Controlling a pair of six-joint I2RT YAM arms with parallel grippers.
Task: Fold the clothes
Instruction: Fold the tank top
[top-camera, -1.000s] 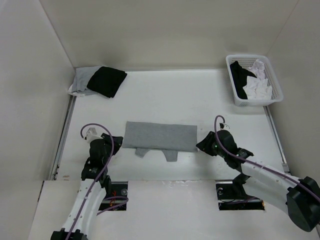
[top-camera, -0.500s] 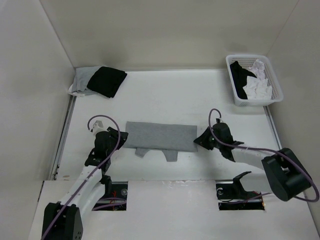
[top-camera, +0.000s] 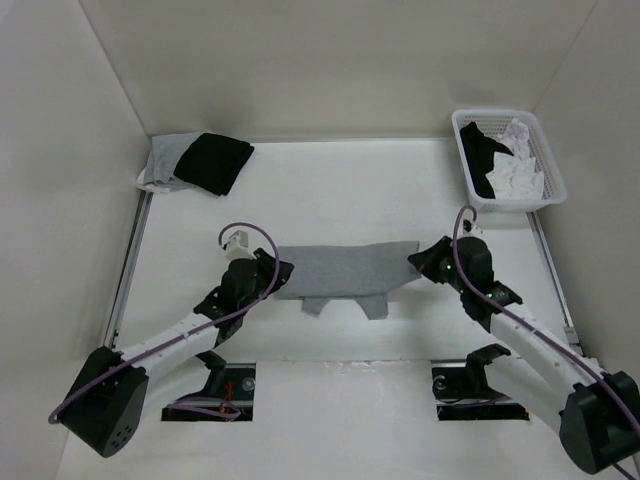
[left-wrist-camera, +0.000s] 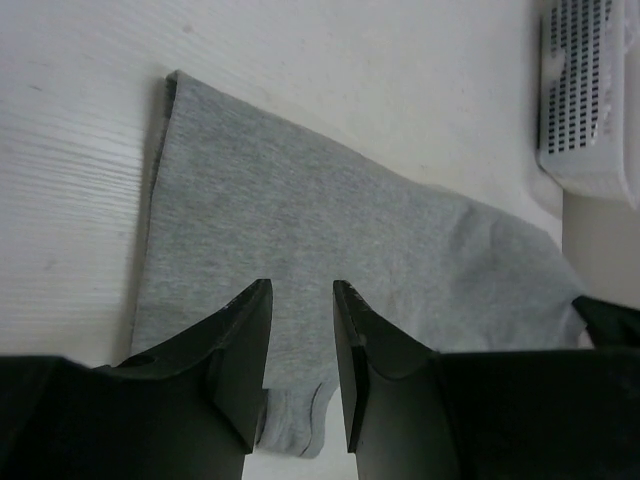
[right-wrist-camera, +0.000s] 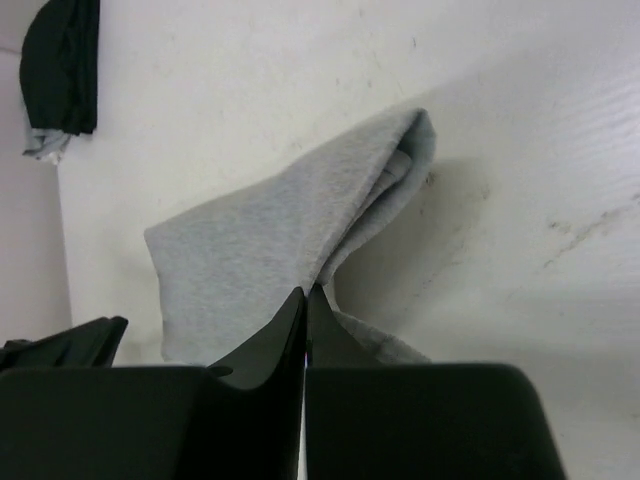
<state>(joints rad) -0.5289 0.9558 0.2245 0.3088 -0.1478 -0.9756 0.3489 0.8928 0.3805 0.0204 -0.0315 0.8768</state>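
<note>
**Item 1, grey top**. Heather-grey knit, laid as a long strip running left to right on the white table, toward its near edge, between the two arms. Two small flaps stick out from the strip's near edge. The left end lies flat. The right end is drawn up off the table into a peak, with a shadow beneath it in the right wrist view.

**Item 2, left gripper**. It sits at the left end of the grey top. In the left wrist view the jaws stand part-way apart with a narrow gap, and flat grey fabric shows through the gap and beyond it. No fabric is bunched between the fingers.

**Item 3, right gripper**. It sits at the right end of the grey top. In its own view the two fingers are pressed together, with the middle of the top's raised end pinched at their tips.

**Item 4, folded pile.** It lies in the far left corner of the table, well apart from the grey top: a folded black garment on top of a light grey garment.

**Item 5, white basket**. A slotted plastic basket at the far right of the table. It holds a loose black garment and a crumpled white garment, heaped side by side.
</note>
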